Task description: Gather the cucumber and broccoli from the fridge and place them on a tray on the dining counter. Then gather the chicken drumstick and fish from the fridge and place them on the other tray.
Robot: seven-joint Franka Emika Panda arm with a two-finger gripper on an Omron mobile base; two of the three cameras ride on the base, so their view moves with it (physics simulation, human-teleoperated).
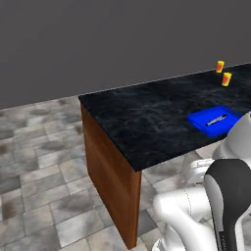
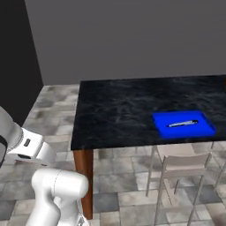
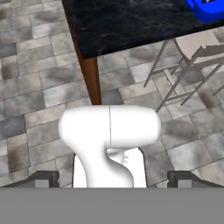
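- Left base view: the dining counter (image 1: 147, 122) runs from its near corner toward the upper right, where the picture's edge cuts it off. Its brown wooden leg (image 1: 110, 181) stands under the near end.
- A blue tray (image 1: 214, 120) lies on the counter close to the near long edge, partly hidden at the right by the robot's white arm. A thin grey utensil (image 1: 216, 119) lies in it; what kind it is cannot be made out.
- Two small yellow cups (image 1: 223, 72) with red marks stand near the far edge, close together and well apart from the tray.
- The counter between its near end and the tray is bare, and tiled floor (image 1: 39, 162) lies open to the left of the leg.
- Right base view: the tray (image 2: 184, 125) sits near the counter's front edge, whole and unobstructed, with the utensil (image 2: 181, 124) lying lengthways in it.
- A pale chair (image 2: 176, 172) stands just under that edge below the tray; another at the right is cut off.
- Hand view: the gripper (image 3: 113, 180) looks down at the floor beside the counter's leg (image 3: 91, 74). Its two finger tips stand far apart at the bottom, with nothing between them.
- The tray's corner (image 3: 205, 8) is cut off at the top right; chair frames (image 3: 188, 65) crowd the floor beneath it.
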